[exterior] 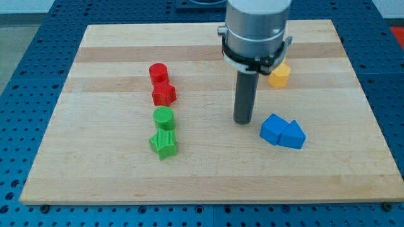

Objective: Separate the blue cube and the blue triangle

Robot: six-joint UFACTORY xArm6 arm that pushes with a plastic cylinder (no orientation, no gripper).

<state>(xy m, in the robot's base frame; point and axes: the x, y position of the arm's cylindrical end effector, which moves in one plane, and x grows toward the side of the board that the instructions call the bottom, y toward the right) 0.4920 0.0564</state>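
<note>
The blue cube (273,128) and the blue triangle (292,135) lie touching side by side at the view's right of centre, the cube on the left. My tip (243,121) rests on the board just left of the blue cube, a small gap apart from it. The rod rises from there to the grey arm body (255,28) at the view's top.
A wooden board (202,183) carries all blocks. A red cylinder (158,72) and red star-like block (164,94) sit left of centre, with a green cylinder (163,117) and green star-like block (163,144) below them. A yellow block (279,75) sits partly behind the arm.
</note>
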